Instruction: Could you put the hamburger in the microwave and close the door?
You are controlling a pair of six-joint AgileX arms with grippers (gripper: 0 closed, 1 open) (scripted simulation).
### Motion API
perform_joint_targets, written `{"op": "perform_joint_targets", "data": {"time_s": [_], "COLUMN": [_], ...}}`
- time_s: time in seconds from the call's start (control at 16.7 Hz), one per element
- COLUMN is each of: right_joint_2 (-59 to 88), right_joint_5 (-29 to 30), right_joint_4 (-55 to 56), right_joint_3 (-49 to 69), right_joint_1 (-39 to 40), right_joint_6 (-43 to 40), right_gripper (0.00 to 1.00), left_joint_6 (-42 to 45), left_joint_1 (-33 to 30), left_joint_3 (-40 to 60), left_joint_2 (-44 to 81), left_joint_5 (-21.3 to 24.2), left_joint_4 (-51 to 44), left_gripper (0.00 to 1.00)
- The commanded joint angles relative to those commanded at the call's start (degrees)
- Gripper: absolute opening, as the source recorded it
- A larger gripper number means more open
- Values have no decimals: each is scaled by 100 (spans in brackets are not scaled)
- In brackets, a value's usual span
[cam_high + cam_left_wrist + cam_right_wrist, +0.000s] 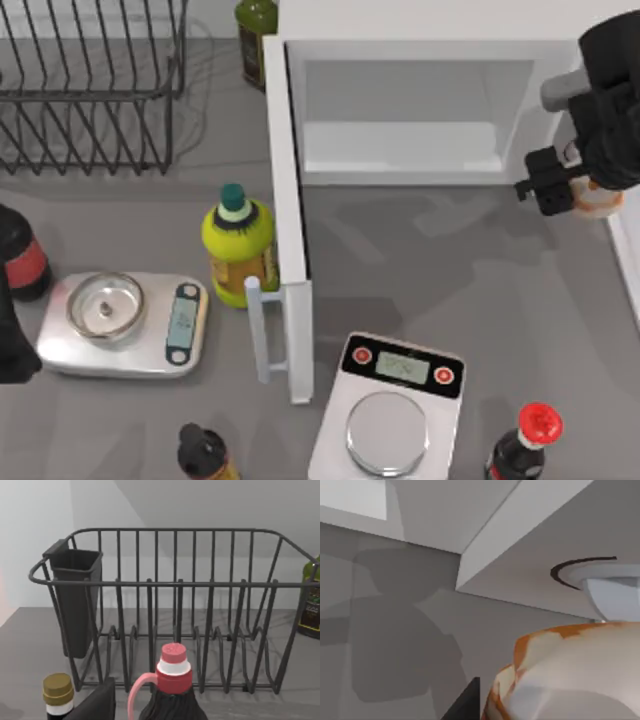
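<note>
1. The right gripper sits at the right edge of the top view, jaws grasping the hamburger beside the microwave.
2. It should carry the burger left and in through the open cavity mouth, keeping it low and clear of the side wall.
3. The door stands swung wide, awaiting closing.
4. The left gripper, parked at the left edge; its jaw state cannot be told.
</note>
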Motion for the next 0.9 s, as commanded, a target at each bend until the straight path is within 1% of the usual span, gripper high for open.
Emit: {"op": "perform_joint_targets", "data": {"time_s": [0.24, 0.42, 0.66, 0.9], "right_joint_2": [971, 1590, 2279, 2657], "right_joint_5": [524, 1000, 1665, 2124], "right_joint_4": [1604, 2832, 4257, 5104], "right_joint_3": [356, 629, 906, 1046], "right_joint_1": [1040, 1630, 2124, 2316], "right_joint_6": [876, 1369, 1727, 1821], "right_gripper": [0, 0, 0, 0], "left_joint_6": [0, 0, 0, 0], "left_joint_1": [0, 0, 0, 0], "left_joint_3": [0, 0, 0, 0], "left_joint_2": [0, 0, 0, 0], "left_joint_5": [0, 0, 0, 0], "left_joint_4": [0, 0, 0, 0], "left_gripper": [100, 100, 100, 100]}}
